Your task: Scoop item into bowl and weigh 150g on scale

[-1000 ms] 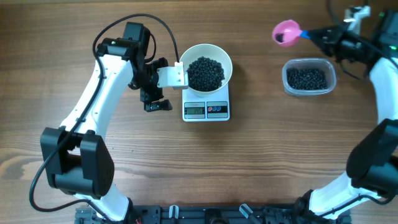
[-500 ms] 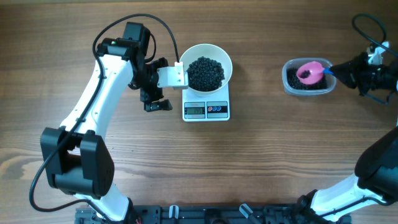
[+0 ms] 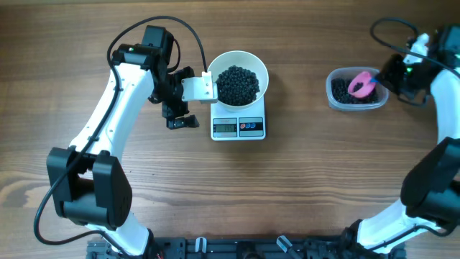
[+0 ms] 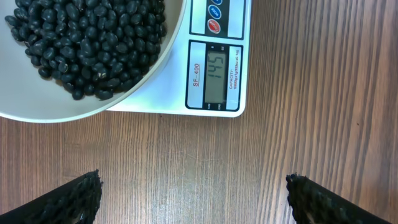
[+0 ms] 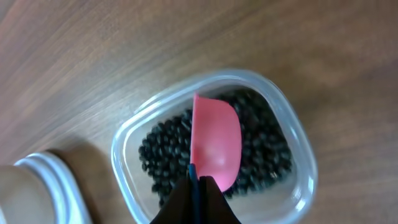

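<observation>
A: While the bowl (image 3: 263,70) sits on the scale (image 3: 238,128), what is in it?
B: Black beans (image 3: 237,84), heaped. The display (image 4: 215,73) reads 145. Left claw (image 3: 203,106) released, jaws wide beside the bowl, holding nothing.
A: And the tub (image 3: 330,90)?
B: More beans, in a shallow layer. Right claw (image 5: 198,191) clenched on the pink scoop (image 5: 214,140), whose cup is down in the tub.

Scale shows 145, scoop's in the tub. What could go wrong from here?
Overshoot: the scale reads 145, so a full pink scoop of black beans would likely pass target. Spill: beans may drop between clear tub and white bowl. The left gripper sits close beside the bowl; a bump skews the reading.
</observation>
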Controlling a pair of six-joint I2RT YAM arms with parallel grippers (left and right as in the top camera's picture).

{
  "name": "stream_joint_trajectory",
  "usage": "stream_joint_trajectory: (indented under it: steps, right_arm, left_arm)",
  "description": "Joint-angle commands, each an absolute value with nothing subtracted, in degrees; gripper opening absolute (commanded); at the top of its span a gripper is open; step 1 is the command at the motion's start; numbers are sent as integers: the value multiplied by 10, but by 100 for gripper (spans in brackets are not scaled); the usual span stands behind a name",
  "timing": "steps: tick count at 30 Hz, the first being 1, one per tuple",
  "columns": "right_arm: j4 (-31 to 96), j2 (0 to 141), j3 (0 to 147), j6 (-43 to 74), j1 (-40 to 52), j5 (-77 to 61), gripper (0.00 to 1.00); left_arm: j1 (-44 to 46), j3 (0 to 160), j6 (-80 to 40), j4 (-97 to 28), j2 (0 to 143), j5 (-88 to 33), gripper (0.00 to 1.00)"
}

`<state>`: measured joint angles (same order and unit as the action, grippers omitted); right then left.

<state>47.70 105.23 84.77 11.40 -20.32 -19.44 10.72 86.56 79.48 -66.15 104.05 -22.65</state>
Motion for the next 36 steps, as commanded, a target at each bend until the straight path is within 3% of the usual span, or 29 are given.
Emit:
stream_joint_trajectory:
  steps: [1, 14, 28, 36]
  right_arm:
    - [466, 1063, 848, 105, -173, -141, 4]
    - [467, 1064, 847, 144, -101, -170, 4]
    - [442, 1064, 847, 167, -175, -323, 4]
    - [512, 1064, 847, 157, -205, -309, 4]
  left_arm:
    - [105, 861, 806, -662, 1042, -242, 100]
    - [105, 861, 806, -662, 1042, -242, 100]
    - [105, 861, 806, -662, 1042, -242, 100]
    - [105, 861, 806, -662, 1042, -242, 100]
